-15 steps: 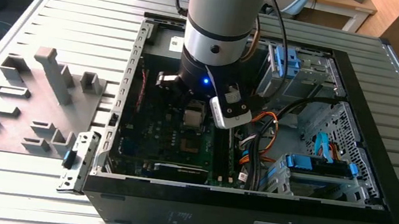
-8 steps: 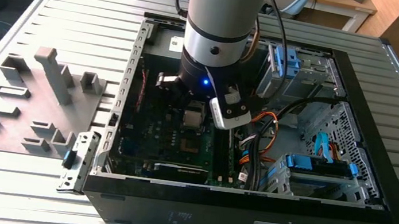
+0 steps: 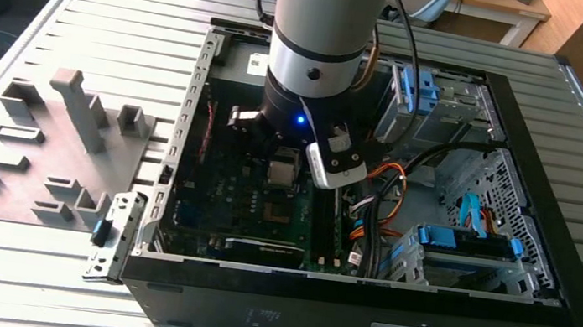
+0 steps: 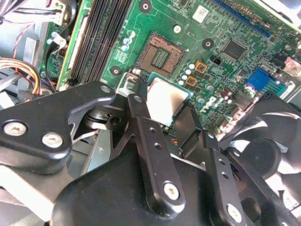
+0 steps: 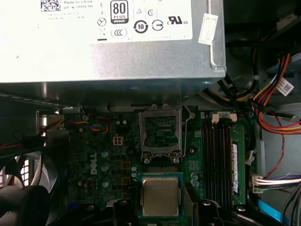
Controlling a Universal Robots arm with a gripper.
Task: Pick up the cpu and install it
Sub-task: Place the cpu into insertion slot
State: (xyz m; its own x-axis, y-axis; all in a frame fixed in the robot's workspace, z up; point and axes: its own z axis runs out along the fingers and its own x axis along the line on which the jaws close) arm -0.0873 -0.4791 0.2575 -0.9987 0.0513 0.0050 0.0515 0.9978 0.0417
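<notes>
- At the gripper [image 4: 164, 107], in the second wrist view: drawn in narrow and clamped on the cpu [image 4: 165, 99], with one black finger [image 4: 140, 123] against one edge and its partner against the far corner.
- On the cpu itself: silver-grey metal top facing up, thin green rim around it. Held flat and raised off the green motherboard [image 4: 221, 28], not seated.
- Just past the cpu in that same view: the socket [image 4: 160, 55], open, with its contact field bare inside a dark frame.
- Beside the socket: long dark memory slots [image 4: 101, 37] running side by side.
- On the other side of the fingers: the black blades of a fan [image 4: 268, 146].
- In the first wrist view, beyond the board: a large grey power supply [image 5: 108, 61] with a white label, overhanging the edge of the motherboard.
- Near the power supply, past the memory slots: a bundle of orange, red and yellow cables [image 5: 275, 101].
- In the exterior view: the arm [image 3: 321, 32], silver and black with a blue light on the wrist, reaching straight down into the open computer case [image 3: 305, 317], which lies on its side.
- Under the case: a slatted metal table [image 3: 131, 15].
- On the table at the exterior view's left, just beside the case: a grey fixture block [image 3: 45, 148] with raised posts and pockets.
</notes>
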